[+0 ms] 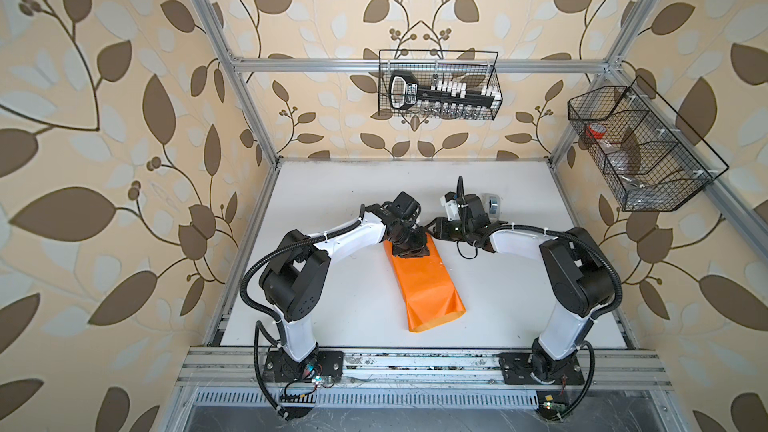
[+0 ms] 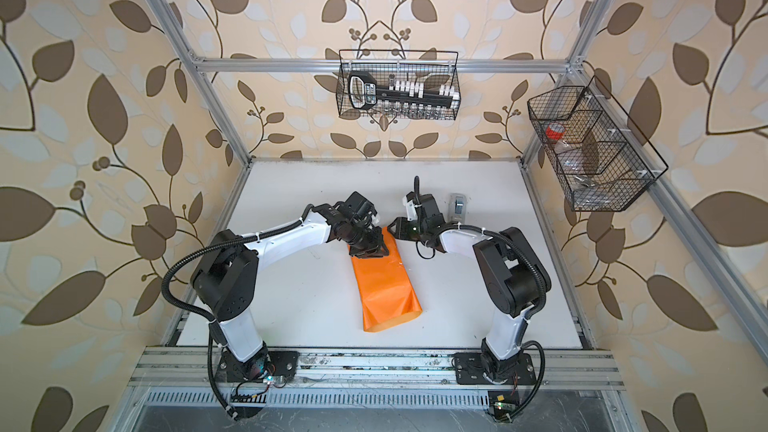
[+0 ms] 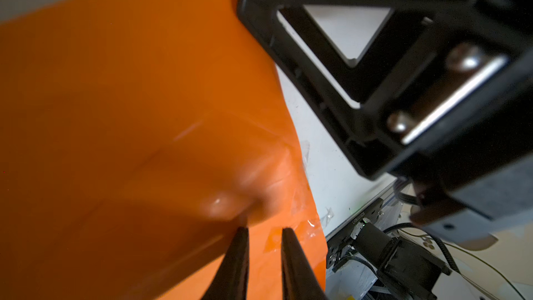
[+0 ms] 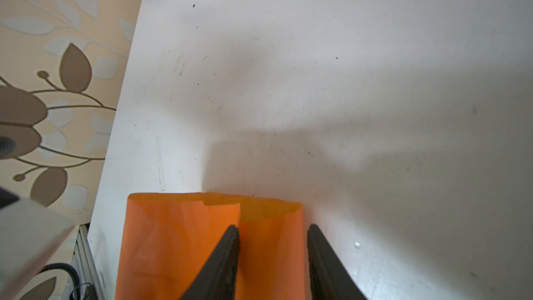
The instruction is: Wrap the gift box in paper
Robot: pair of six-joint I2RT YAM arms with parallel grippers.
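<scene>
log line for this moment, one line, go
paper rolled into tube on table | gift box not visible | left hand narrowly open over tube's far end | right hand open at same end

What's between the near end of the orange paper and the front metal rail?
Nothing: only bare white table lies between the paper and rail, in both top views.

2 white-and-black robot arms: left arm point(image 1: 353, 234), right arm point(image 1: 515, 243). 1 glossy orange paper sheet point(image 1: 424, 284), rolled as a tube, centre. 2 black wire baskets: far basket point(image 1: 384, 76) on back rail, right basket point(image 1: 648, 197) on right rail. 1 small grey-white tape dispenser point(image 2: 457, 205), far, right of centre. 1 red round item point(image 1: 595, 131) in right basket.
</scene>
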